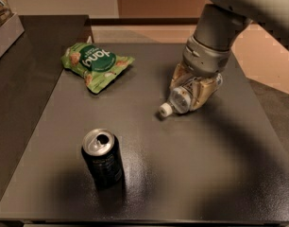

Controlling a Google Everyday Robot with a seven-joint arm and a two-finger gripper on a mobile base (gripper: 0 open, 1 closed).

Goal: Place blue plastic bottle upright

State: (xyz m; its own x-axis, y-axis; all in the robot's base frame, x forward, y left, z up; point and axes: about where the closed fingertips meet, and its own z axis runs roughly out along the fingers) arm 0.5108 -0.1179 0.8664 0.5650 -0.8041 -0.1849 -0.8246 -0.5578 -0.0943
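The blue plastic bottle lies on its side on the dark table, right of centre, its white cap pointing to the front left. My gripper comes down from the upper right and its tan fingers are closed around the bottle's body. The bottle's far end is hidden behind the fingers and wrist.
A black drink can, opened, stands upright at the front left. A green snack bag lies at the back left. A second dark surface adjoins the table on the left. The table's right edge is near the arm.
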